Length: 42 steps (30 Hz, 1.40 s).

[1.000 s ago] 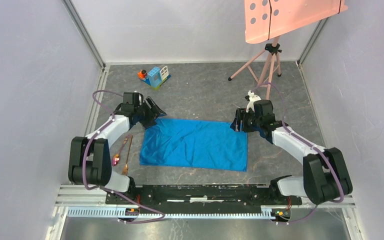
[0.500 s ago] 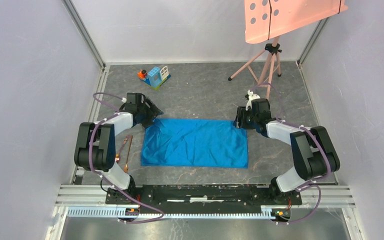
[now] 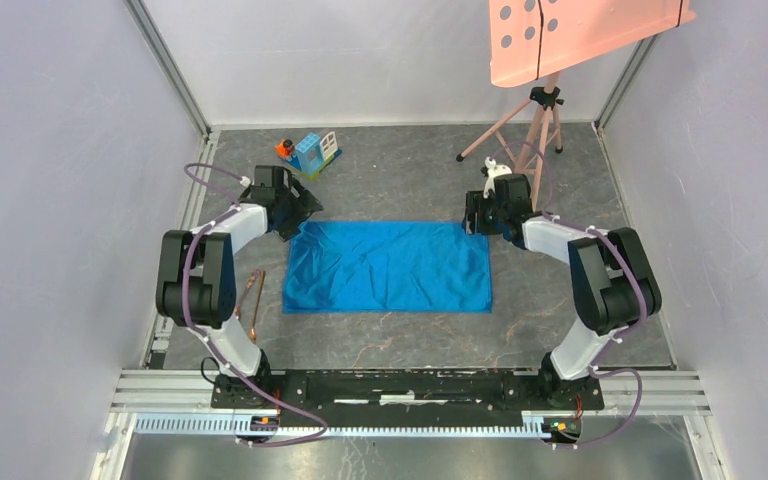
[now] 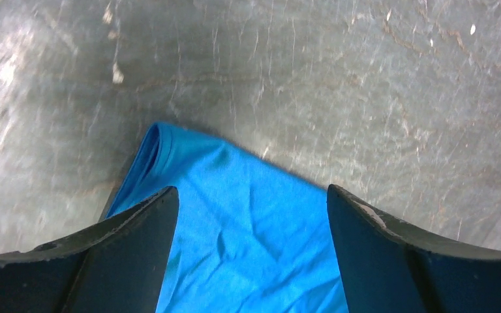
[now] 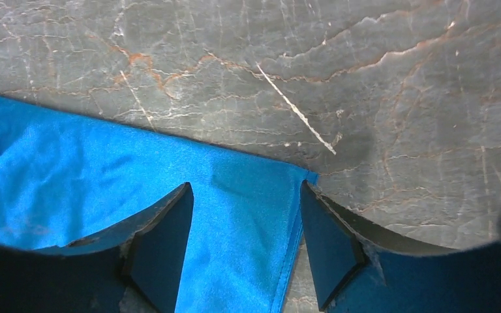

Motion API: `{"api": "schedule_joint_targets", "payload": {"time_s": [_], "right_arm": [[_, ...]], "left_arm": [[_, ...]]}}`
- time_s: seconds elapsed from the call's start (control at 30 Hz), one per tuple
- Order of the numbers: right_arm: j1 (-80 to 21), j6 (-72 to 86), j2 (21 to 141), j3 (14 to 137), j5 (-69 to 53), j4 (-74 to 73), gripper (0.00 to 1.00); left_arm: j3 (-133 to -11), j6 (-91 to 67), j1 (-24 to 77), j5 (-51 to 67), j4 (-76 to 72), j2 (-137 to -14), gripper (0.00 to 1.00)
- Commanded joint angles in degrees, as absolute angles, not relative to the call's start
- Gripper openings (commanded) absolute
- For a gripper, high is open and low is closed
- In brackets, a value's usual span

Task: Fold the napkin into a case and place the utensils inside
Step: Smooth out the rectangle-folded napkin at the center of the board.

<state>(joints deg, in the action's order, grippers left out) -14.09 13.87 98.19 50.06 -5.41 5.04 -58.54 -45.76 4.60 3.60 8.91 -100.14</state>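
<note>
The bright blue napkin (image 3: pixel 388 267) lies flat as a wide rectangle in the middle of the grey table. My left gripper (image 3: pixel 298 216) is open over its far left corner, where the cloth shows a doubled edge in the left wrist view (image 4: pixel 248 241). My left gripper (image 4: pixel 251 189) has its jaws wide apart with nothing in them. My right gripper (image 3: pixel 473 216) is open over the far right corner. In the right wrist view my right gripper (image 5: pixel 245 186) straddles the napkin corner (image 5: pixel 248 215). The copper utensils (image 3: pixel 256 295) lie left of the napkin, partly hidden by my left arm.
A small blue-and-white toy block house (image 3: pixel 312 152) stands at the back left. A pink tripod (image 3: pixel 535 130) with a pink board (image 3: pixel 580 35) stands at the back right. Grey walls close in both sides.
Both grippers have moved toward the back of the table. The napkin has shifted back with them and now looks shorter from front to back.
</note>
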Motion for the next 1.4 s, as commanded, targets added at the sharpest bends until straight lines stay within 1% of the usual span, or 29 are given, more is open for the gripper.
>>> {"api": "schedule_joint_targets", "payload": {"time_s": [0.0, 0.07, 0.13, 0.2, 0.3, 0.43, 0.57, 0.7, 0.8, 0.97, 1.0, 1.07, 1.13, 1.2, 1.27, 1.33, 1.37], "right_arm": [[-16.83, 10.24, 92.19, 54.33, -3.00, -4.30, 0.69], [-19.16, 10.25, 87.46, 51.83, -4.43, -6.18, 0.75], [-20.37, 11.63, 82.61, 46.98, -9.48, -6.20, 0.79], [-20.31, 14.15, 78.54, 41.51, -15.90, -4.68, 0.80], [-20.25, 16.14, 74.40, 35.85, -18.64, -4.33, 0.79], [-19.94, 15.21, 70.65, 32.17, -16.72, -6.24, 0.80], [-18.88, 15.01, 68.60, 28.24, -14.03, -7.75, 0.79], [-18.68, 16.11, 65.51, 25.82, -13.47, -8.42, 0.79], [-18.72, 16.65, 63.96, 25.16, -13.70, -9.22, 0.79], [-18.64, 15.59, 62.59, 28.45, -12.62, -12.49, 0.79], [-18.70, 15.53, 62.52, 29.15, -12.43, -12.71, 0.79], [-18.67, 15.44, 62.77, 30.41, -11.99, -13.00, 0.79], [-18.67, 15.50, 63.33, 31.11, -12.18, -12.98, 0.79], [-18.69, 16.10, 63.62, 30.80, -12.94, -12.12, 0.78], [-18.70, 16.51, 63.82, 30.35, -13.23, -11.44, 0.77], [-18.72, 16.61, 63.85, 30.15, -13.44, -11.29, 0.77], [-18.65, 16.66, 63.74, 30.02, -13.38, -11.34, 0.77]], "left_arm": [[-59.90, -42.10, 4.92, 3.46, 19.52, -90.81, 0.90], [-57.00, -42.36, 5.46, 6.08, 22.02, -86.23, 0.91], [-52.80, -42.58, 5.81, 8.74, 23.07, -81.34, 0.92], [-47.78, -43.86, 5.93, 11.08, 23.10, -77.27, 0.92], [-40.72, -46.39, 6.11, 11.72, 22.12, -72.02, 0.93], [-36.27, -47.02, 6.19, 9.47, 24.69, -67.88, 0.94], [-33.85, -48.16, 6.16, 1.67, 28.57, -66.21, 0.97], [-32.74, -48.69, 6.16, 3.32, 31.49, -65.43, 0.98], [-32.81, -48.65, 6.22, 2.98, 34.85, -61.57, 0.98], [-34.70, -48.14, 6.30, 2.21, 40.21, -54.02, 0.98], [-34.54, -49.25, 6.27, 1.98, 40.56, -53.14, 0.96], [-34.63, -53.17, 6.31, 0.35, 43.11, -53.18, 0.89], [-35.31, -57.78, 6.18, -2.68, 47.31, -54.50, 0.81], [-35.35, -61.24, 6.16, -4.53, 46.71, -55.35, 0.71], [-36.13, -63.47, 6.17, -6.38, 46.62, -56.67, 0.64], [-36.97, -66.59, 6.15, -8.60, 48.16, -58.57, 0.61], [-37.14, -68.11, 6.23, -9.21, 48.89, -59.47, 0.61]]}}
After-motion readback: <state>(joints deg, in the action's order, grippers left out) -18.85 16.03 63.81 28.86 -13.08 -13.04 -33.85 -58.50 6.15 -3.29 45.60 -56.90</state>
